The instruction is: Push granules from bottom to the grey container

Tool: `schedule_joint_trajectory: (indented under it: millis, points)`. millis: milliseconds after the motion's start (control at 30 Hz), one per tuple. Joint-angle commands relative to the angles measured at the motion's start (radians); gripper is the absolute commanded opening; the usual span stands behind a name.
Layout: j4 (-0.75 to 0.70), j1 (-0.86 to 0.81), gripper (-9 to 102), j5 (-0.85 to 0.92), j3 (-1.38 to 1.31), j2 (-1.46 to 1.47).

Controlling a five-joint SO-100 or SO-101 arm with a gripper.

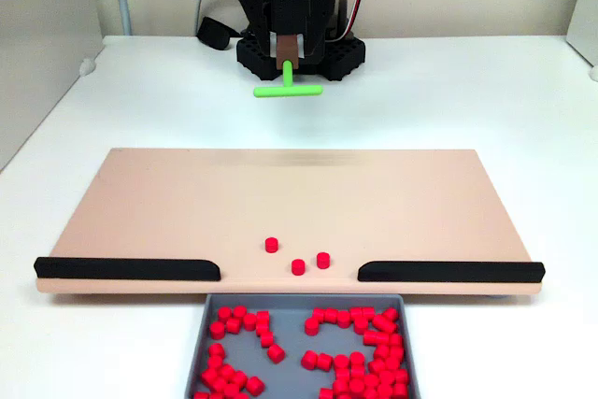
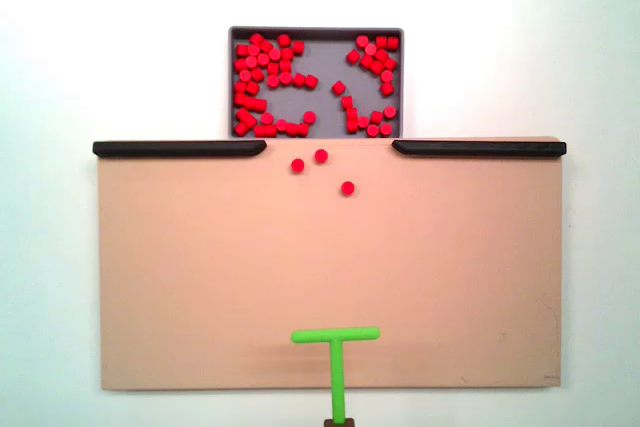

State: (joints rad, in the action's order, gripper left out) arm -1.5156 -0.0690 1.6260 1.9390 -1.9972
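Observation:
Three red granules [image 1: 298, 266] lie loose on the tan board [image 1: 187, 203] close to the gap between its two black strips; in the other fixed view these granules [image 2: 321, 155] sit just below the grey container [image 2: 326, 47]. The grey container [image 1: 291, 329] holds many more granules. My gripper [image 1: 289, 55] is at the far end of the board, shut on the stem of a green T-shaped pusher [image 1: 287, 90]. That pusher [image 2: 336, 335] has its bar well away from the loose granules, at the opposite side of the board from the container.
Two black strips [image 1: 128, 269] [image 1: 449, 272] line the board's container-side edge, leaving a gap in front of the tray. The arm's black base [image 1: 299, 51] stands on the white table [image 1: 486, 100] behind the board. White walls border the table on both sides.

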Motion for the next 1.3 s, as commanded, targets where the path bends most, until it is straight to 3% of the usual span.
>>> schedule_joint_trajectory:
  millis: [0,700,1267]
  points:
    - [0.006,-0.015,2,0.003,-0.021,-0.032]
    - [0.029,-0.018,1,0.028,-0.003,0.015]
    - [0.278,-0.029,0,-0.018,0.146,0.086]
